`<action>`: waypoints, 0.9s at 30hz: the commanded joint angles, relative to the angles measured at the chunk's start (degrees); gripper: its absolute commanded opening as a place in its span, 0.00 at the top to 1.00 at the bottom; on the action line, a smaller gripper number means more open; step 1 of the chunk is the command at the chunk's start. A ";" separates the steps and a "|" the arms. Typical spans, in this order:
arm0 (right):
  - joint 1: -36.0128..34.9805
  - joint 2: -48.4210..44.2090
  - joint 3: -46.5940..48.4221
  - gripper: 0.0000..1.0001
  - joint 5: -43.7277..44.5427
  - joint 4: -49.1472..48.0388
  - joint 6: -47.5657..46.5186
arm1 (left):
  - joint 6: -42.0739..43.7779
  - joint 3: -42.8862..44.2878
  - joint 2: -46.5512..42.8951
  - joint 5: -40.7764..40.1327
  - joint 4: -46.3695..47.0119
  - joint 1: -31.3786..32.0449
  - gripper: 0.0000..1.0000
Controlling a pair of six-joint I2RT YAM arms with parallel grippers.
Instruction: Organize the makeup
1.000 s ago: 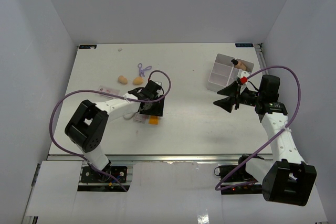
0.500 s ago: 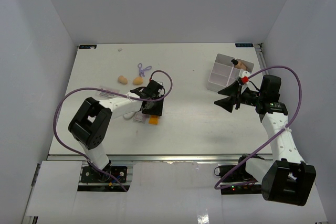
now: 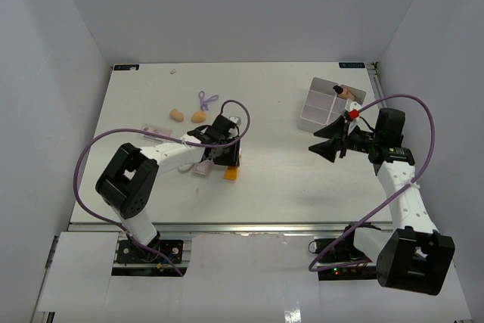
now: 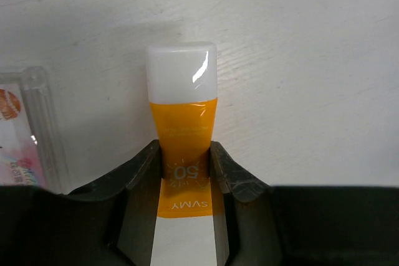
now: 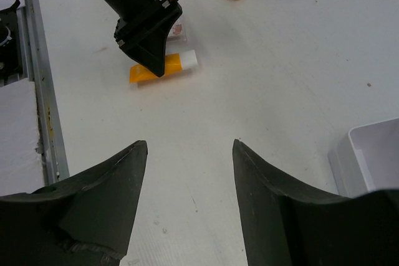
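White tabletop (image 3: 287,179) bears white-capped orange tube (image 4: 182,126).

White table (image 3: 280,179) — orange tube (image 3: 231,174) beside pink packet (image 3: 200,170), two beige sponges (image 3: 176,114), purple looped tool (image 3: 206,99), white tray (image 3: 311,120) far right

Print on orange tube (image 4: 182,129): "50", below it "SVMY"

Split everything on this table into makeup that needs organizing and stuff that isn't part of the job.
Makeup to organize:
orange tube
beige sponges
purple looped tool
pink packet
beige bottle, already in the tray

Not makeup:
white tray
purple cable
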State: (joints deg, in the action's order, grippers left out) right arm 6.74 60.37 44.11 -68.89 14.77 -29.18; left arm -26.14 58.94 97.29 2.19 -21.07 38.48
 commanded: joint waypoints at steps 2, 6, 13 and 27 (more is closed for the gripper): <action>0.29 1.85 -1.04 0.37 -2.65 -5.15 4.37 | -3.21 -1.63 -6.23 10.88 8.40 0.28 0.56; -0.10 4.21 -4.43 0.36 -0.04 -17.30 21.79 | -5.97 -3.60 -8.09 16.46 16.38 0.28 0.58; -10.39 8.83 -2.85 0.24 15.75 -23.48 40.79 | -11.22 -2.28 -5.46 21.12 29.00 1.55 0.60; -18.10 21.46 8.76 0.21 29.28 -15.51 51.21 | -11.22 6.14 1.91 22.38 30.21 4.15 0.60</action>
State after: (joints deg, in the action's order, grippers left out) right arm -10.05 81.09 50.15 -42.55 -1.32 18.96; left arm -37.17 62.09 99.26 23.17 7.15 42.03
